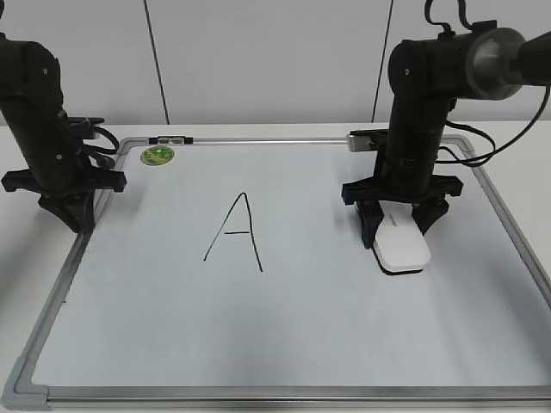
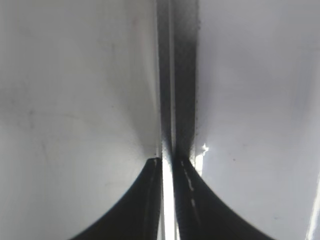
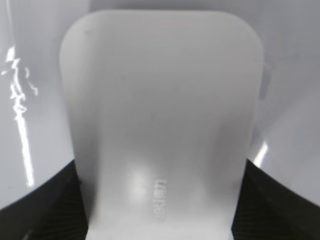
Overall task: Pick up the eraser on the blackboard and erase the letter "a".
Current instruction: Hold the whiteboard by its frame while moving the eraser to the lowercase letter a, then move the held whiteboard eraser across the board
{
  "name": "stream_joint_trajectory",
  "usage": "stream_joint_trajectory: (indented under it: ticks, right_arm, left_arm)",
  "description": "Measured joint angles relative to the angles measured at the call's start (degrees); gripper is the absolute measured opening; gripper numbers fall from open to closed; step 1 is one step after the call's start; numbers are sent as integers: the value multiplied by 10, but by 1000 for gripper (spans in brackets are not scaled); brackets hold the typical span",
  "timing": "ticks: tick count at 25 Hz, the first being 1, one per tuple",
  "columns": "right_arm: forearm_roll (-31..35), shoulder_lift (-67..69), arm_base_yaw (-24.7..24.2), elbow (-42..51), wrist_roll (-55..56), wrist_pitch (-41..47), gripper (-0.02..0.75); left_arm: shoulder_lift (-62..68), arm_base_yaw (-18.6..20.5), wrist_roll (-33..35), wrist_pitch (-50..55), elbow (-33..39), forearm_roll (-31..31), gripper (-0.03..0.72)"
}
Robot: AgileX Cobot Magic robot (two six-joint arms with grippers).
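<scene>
The white eraser lies flat on the right part of the blackboard. My right gripper is shut on its far end, one black finger on each long side. In the right wrist view the eraser fills the frame, with the fingers of the right gripper at its lower corners. No small letter "a" shows anywhere on the board; only the large capital "A" is visible, left of the eraser. My left gripper is shut on the board's left frame edge.
A round green sticker sits at the board's top left corner. The grey metal frame runs round the board, which lies on a white table. A small clip sits on the top frame.
</scene>
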Motion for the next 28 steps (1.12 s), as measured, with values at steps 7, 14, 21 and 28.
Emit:
stream_joint_trajectory:
  ticks: [7,14,21,28]
  right_arm:
    - [16,-3,-13,0,1,-2,529]
    - [18,-97,-13,9,2,-12,529]
    - [-51,-181,-23,47,20,-12,529]
    - [-75,-203,-74,158,22,-12,529]
  left_arm:
    - [0,0,0,0,0,0,64]
    - [0,0,0,2,0,0,64]
    - [0,0,0,2,0,-3,64]
    - [0,0,0,2,0,-4,64]
